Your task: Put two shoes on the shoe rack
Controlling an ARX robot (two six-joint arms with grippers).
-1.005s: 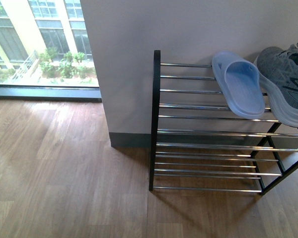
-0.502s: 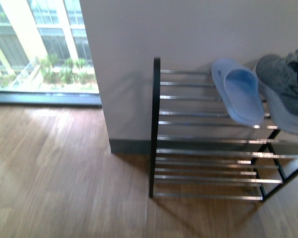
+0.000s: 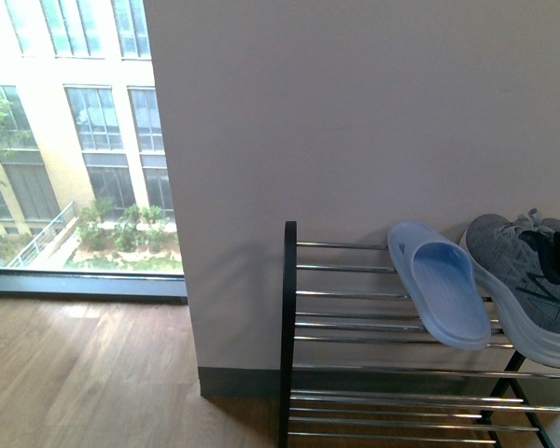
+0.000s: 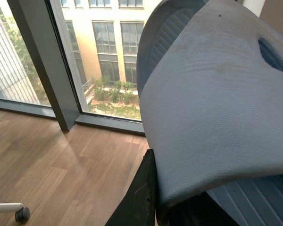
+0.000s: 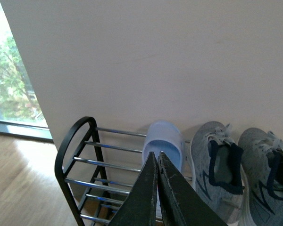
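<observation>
Two grey sneakers (image 5: 240, 174) already sit side by side on the top shelf of the shoe rack (image 3: 288, 327), and you can see both best from the right wrist camera, toes toward the pale wall (image 3: 355, 121); in your front view only one of them shows, at the right edge. That wall is the biggest thing before you, with a tall window (image 3: 70, 140) to its left looking out on a yellow building and greenery, and wood flooring (image 3: 75, 373) running under both. The rack stands against the wall, black frame with a rounded corner, chrome bars across each tier. Just beside the sneakers, on the same top shelf, lies a light blue slipper (image 3: 439, 285), sole down. Your left gripper (image 4: 148, 197) is clamped on a second light blue slipper (image 4: 217, 108), which fills most of the left wrist view with its strap side toward the camera; only the dark finger (image 4: 141, 193) under it shows. Your right gripper (image 5: 158, 162) has its two dark fingers pressed together with nothing between them, pointing toward the rack.
</observation>
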